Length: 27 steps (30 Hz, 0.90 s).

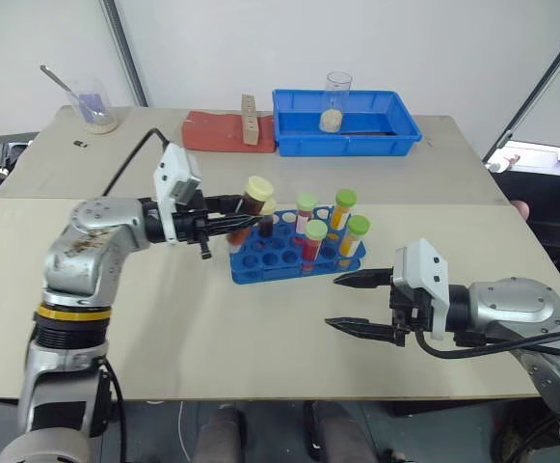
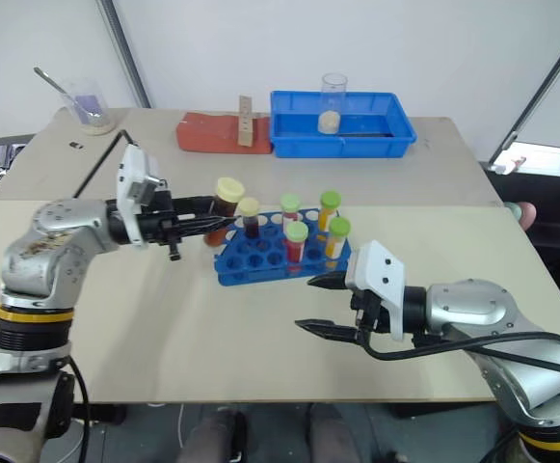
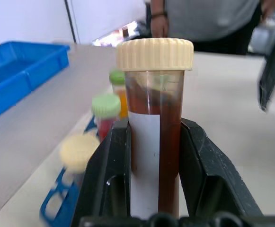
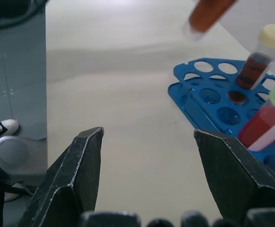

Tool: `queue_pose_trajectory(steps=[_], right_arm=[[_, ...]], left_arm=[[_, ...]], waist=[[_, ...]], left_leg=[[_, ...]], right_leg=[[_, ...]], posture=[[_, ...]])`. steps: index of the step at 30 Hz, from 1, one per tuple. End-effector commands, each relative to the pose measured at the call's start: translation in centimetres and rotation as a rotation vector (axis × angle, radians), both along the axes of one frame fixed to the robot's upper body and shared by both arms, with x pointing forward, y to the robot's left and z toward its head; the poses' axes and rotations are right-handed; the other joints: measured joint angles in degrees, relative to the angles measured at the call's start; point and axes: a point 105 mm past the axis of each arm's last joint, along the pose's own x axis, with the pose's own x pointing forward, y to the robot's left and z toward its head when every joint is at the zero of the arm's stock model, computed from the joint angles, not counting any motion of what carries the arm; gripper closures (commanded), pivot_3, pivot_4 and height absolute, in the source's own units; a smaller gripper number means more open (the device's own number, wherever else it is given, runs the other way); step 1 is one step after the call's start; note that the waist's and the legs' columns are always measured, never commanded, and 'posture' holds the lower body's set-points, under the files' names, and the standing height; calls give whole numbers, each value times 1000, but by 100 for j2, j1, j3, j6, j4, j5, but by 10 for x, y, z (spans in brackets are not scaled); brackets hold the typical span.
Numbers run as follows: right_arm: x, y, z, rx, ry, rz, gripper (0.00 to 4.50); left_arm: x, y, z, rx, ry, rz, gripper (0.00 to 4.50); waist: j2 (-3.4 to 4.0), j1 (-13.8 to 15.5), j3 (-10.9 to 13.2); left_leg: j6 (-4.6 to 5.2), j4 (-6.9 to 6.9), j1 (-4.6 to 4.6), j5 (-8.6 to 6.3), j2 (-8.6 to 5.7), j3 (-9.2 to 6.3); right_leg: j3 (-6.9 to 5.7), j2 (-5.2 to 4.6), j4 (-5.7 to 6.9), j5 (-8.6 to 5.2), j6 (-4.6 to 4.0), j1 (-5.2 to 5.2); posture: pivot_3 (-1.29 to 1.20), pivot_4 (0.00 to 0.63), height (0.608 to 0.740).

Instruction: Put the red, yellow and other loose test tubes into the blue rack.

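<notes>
The left gripper (image 1: 229,230) clamps the dark red tube (image 1: 253,201) upright, just beside the blue rack (image 1: 289,253), while the right gripper (image 1: 355,303) hangs empty, fingers spread wide, just past the rack's opposite corner.

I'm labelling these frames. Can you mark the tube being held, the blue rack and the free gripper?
dark red tube (image 3: 168,156): left wrist view, liquid-filled body.
blue rack (image 1: 260,260): left eye view, holed top.
right gripper (image 1: 359,303): left eye view, between fingertips.
</notes>
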Motion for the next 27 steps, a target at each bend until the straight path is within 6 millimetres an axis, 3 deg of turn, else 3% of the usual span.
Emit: queue_pose_trajectory(steps=[1, 7, 19, 27], right_arm=[[-5, -4, 8, -5, -16, -25, 1071], [-9, -7, 7, -18, 6, -67, 1071], [-15, -9, 7, -11, 35, -104, 1071], [-15, -10, 8, -8, 28, -127, 1071]], left_arm=[[0, -10, -6, -41, -52, 23, 3619], [7, -25, -30, -77, -41, 43, 3619], [20, -46, -53, -109, -48, 70, 3619], [19, -44, -62, -129, -68, 116, 3619]], waist=[[0, 12, 0], [-1, 33, 0], [0, 33, 0], [0, 66, -1]], left_leg=[[0, -2, 1, 0, 0, 0], [0, 0, -3, 0, -3, 0], [0, -1, -3, 0, -3, -1], [0, 3, -2, 0, -7, -3]], right_leg=[[0, 0, 0, -1, -2, 0], [0, -2, -5, 1, -1, 2], [0, -4, -8, 1, 1, 4], [1, -8, -17, 4, 7, 14]], posture=[[0, 150, 740], [0, 150, 740], [0, 150, 740], [0, 150, 740]])
